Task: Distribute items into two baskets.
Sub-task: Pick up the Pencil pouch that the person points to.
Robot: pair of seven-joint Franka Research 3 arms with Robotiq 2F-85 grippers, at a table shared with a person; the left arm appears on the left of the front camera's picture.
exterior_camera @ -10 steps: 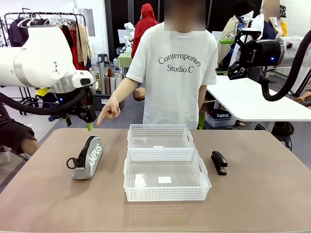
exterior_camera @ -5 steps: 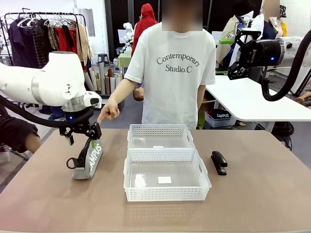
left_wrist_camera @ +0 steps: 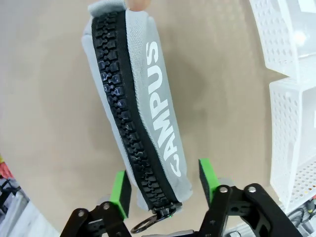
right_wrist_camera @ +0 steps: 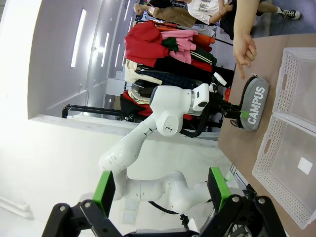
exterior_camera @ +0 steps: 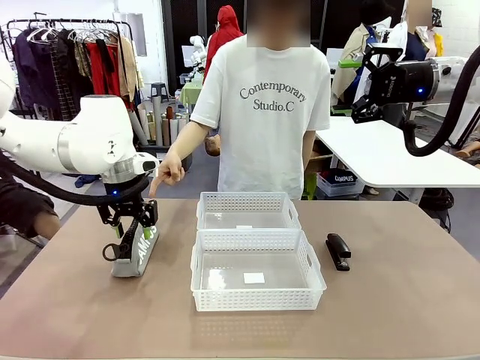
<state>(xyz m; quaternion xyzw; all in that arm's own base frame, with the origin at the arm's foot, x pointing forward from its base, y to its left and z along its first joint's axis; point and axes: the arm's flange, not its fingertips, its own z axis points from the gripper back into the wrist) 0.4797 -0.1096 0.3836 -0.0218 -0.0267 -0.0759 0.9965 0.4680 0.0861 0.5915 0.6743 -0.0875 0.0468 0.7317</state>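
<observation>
Pouch [exterior_camera: 136,259]: near surface's left edge, zip up.
Left gripper [left_wrist_camera: 163,185]: parted astride pouch's ring end, pads just off its sides.
Hand [exterior_camera: 169,170]: fingertip at pouch's far end.
Baskets [exterior_camera: 255,301]: mid-surface.
Stapler [exterior_camera: 337,251]: right of baskets.
Right gripper [right_wrist_camera: 158,190]: raised, released.

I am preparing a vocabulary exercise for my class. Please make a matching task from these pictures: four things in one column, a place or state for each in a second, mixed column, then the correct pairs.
Column 1
1. grey fabric zip pouch with white CAMPUS lettering
2. small black desk stapler
3. left gripper
4. right gripper

Column 2
A. high in the air, jaws open
B. on the brown table, right of the two white plastic lattice baskets
C. on the table, left of the baskets
D. low, green pads astride the pouch's zipper-pull end

Pairs: 1-C, 2-B, 3-D, 4-A
</observation>
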